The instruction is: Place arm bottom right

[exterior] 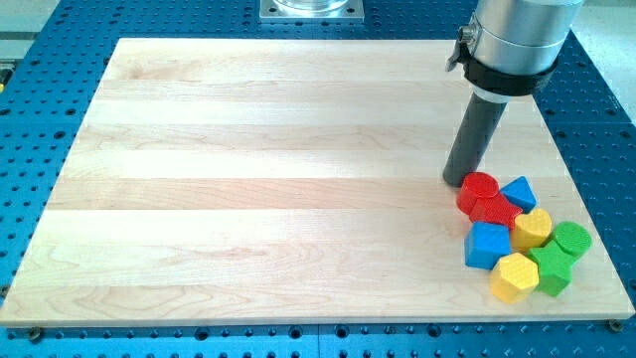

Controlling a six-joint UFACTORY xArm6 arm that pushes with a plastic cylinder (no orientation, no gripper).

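My tip [459, 182] rests on the wooden counter [248, 179], touching the red cylinder [479, 188] atop the bottom-right block cluster; no jaws.

Only one view, set high in front of the wooden board [278, 169], facing down at a slant. Near enough to fill the picture with the whole board, with blue perforated table [60, 60] showing around its edges.

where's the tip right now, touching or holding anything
My tip: no gripper, so it holds nothing; it sits just left of the red cylinder, at the cluster's upper left; contact cannot be told.
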